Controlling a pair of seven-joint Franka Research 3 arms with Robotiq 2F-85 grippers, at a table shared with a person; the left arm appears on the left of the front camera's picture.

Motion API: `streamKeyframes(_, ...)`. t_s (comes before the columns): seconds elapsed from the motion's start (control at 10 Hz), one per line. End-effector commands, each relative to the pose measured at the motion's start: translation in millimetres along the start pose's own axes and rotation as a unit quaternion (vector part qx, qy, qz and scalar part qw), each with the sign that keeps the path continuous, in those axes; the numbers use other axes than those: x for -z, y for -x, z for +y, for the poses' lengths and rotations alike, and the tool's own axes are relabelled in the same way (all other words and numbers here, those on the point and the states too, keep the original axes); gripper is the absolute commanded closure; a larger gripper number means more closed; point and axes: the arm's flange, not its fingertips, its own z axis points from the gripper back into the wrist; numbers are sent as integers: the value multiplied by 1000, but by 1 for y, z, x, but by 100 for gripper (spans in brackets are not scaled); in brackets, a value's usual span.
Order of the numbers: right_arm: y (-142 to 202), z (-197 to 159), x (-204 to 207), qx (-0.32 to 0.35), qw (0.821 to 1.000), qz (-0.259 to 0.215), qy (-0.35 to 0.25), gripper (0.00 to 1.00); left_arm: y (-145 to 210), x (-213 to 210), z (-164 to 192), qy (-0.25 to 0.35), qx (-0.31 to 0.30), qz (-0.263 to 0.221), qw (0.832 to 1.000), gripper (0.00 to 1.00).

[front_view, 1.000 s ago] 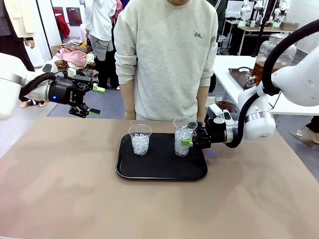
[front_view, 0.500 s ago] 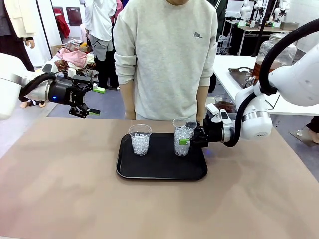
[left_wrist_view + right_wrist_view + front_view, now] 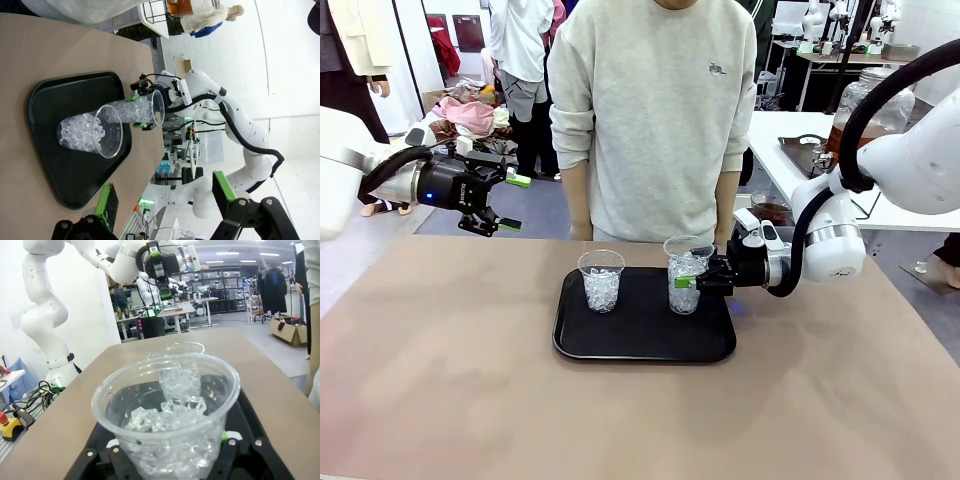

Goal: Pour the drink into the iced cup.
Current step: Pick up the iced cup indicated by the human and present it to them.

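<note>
Two clear plastic cups of ice stand on a black tray [image 3: 645, 345]. My right gripper [image 3: 692, 282] is shut on the right iced cup [image 3: 684, 276], with a green pad on either side; the right wrist view shows this cup [image 3: 170, 410] close up between the pads [image 3: 223, 435]. The other iced cup [image 3: 601, 280] stands free at the tray's left. Far to the left, my left gripper [image 3: 505, 203] hangs open above the table's far edge, holding nothing. Amber-brown liquid fills a large glass jar [image 3: 850, 125] on the white table behind at right.
A person in a grey sweatshirt [image 3: 655, 110] stands at the far side, right behind the tray, arms down. The brown tabletop [image 3: 470, 380] spreads wide around the tray. In the left wrist view both cups [image 3: 145, 107] and the tray [image 3: 50, 100] lie ahead of my open fingers [image 3: 107, 200].
My right gripper has shifted slightly left and the right iced cup has moved with it. The left arm and the other cup have stayed put.
</note>
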Motion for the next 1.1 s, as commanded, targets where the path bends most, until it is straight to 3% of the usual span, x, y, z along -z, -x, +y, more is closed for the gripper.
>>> streamKeyframes(0.0,-11,-6,2,12,1000,-21,-6,31,0,0,-1,-1,1,-2,1000,0)
streamKeyframes(1.0,-142,-60,-25,-7,998,-8,-61,31,0,0,-1,-1,1,-2,1000,0)
